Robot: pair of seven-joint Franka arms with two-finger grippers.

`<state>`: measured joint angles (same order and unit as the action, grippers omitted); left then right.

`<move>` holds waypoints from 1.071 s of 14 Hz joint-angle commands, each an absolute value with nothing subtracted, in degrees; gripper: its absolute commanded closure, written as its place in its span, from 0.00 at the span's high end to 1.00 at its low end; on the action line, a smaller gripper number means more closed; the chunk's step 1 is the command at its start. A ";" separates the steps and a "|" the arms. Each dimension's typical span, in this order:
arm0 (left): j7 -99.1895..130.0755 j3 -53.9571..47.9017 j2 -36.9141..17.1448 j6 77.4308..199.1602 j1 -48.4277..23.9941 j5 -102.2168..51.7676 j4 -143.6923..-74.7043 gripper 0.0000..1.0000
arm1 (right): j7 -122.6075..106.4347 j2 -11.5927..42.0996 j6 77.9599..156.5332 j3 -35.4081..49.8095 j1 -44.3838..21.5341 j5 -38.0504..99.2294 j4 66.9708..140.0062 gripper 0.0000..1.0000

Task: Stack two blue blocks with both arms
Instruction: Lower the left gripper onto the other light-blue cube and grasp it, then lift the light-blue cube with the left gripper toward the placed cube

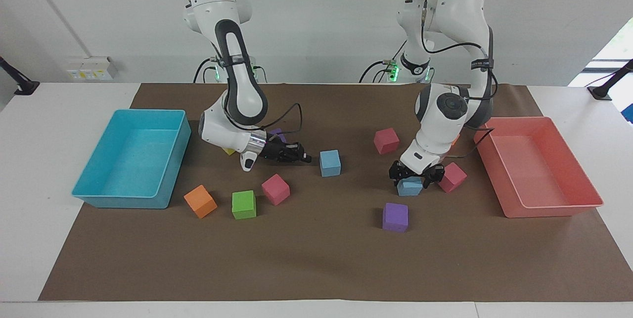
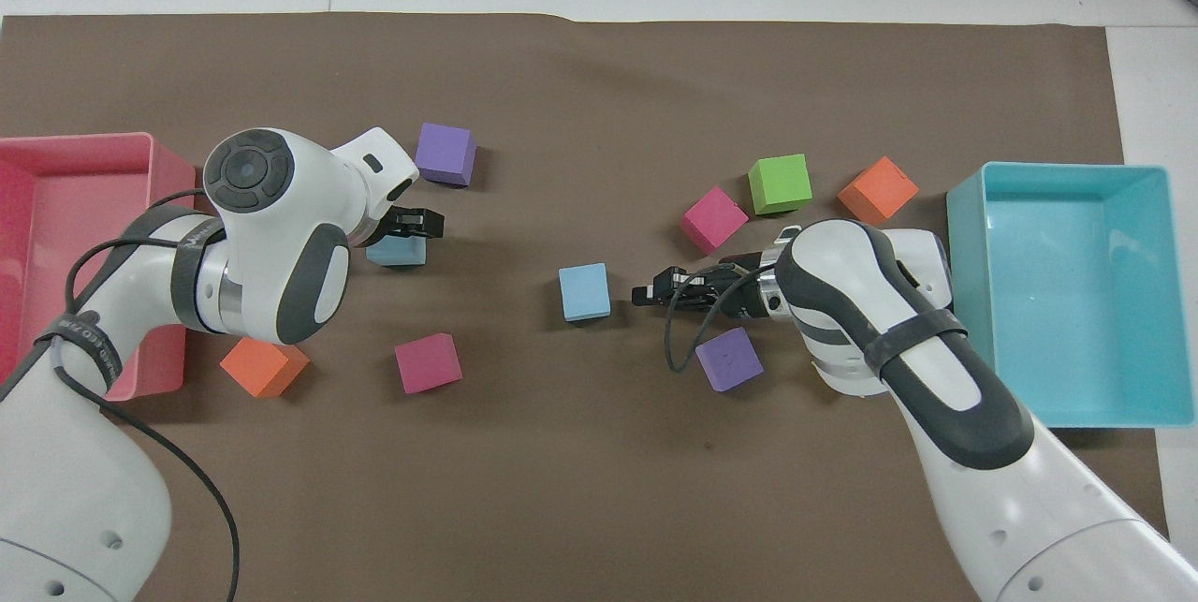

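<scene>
Two matte light-blue foam cubes unstacked, apart on counter. Left pincer (image 1: 414, 173) spread around one cube (image 1: 409, 187); right pincer (image 1: 302, 157) pressed together beside other cube (image 1: 330, 163). Lifting, stacking remain.

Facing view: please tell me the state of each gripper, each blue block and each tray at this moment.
Left gripper: open, low over one blue block.
Right gripper: shut, holding nothing, beside the other blue block.
Blue block under left gripper: on the mat, unstacked.
Middle blue block: on the mat, untouched.
Cyan tray: empty.
Pink tray: empty.
</scene>
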<state>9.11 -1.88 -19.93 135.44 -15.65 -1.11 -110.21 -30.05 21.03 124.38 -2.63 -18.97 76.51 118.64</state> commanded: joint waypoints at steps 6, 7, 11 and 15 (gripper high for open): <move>11.78 -1.05 -19.60 136.93 -16.61 -1.49 -112.15 0.39 | -32.34 20.83 125.42 -2.37 -18.81 78.66 119.79 0.00; 11.78 -1.05 -19.60 136.93 -16.70 -1.49 -112.06 0.22 | -32.34 20.74 125.51 -2.29 -18.81 78.66 119.79 0.00; 14.59 -0.97 -19.43 135.88 -17.48 -1.41 -111.45 0.01 | -32.26 20.92 125.68 -2.29 -18.89 78.66 120.06 0.00; 16.43 -0.97 -17.67 131.24 -18.71 -0.97 -108.47 0.02 | -32.26 20.83 125.68 -2.37 -18.72 78.66 120.23 0.00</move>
<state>14.61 -1.98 -19.39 134.86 -16.78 -1.12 -110.02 -30.05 21.04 124.50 -2.65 -18.97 76.55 119.41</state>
